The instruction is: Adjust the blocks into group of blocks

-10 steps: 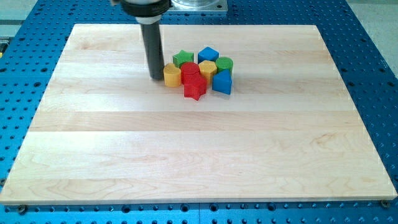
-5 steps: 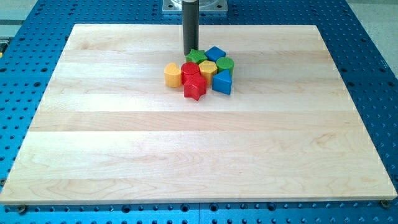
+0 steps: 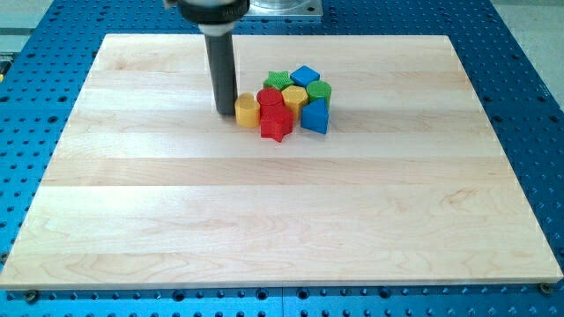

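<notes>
My tip [image 3: 226, 111] touching yellow cylinder [image 3: 247, 110] at cluster's left; no jaws; no writing.

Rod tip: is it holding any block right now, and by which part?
Nothing is held. My tip only sits against the view's left side of the yellow block.
</notes>
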Tool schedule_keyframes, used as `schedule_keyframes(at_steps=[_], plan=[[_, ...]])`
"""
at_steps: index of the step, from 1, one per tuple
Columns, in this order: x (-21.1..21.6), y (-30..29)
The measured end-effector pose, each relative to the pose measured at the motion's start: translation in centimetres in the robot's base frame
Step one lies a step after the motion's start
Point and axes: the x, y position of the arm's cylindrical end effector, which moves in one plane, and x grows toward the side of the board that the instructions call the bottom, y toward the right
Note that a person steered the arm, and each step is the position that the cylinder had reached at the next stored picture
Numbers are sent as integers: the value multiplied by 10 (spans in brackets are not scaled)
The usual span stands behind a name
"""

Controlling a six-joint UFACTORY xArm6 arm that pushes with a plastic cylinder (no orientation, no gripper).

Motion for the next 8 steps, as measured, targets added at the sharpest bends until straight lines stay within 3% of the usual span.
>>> schedule_keyframes(at_steps=[3,5,6,8], plan=[[23,45],[40,41],[60,64],[48,124]])
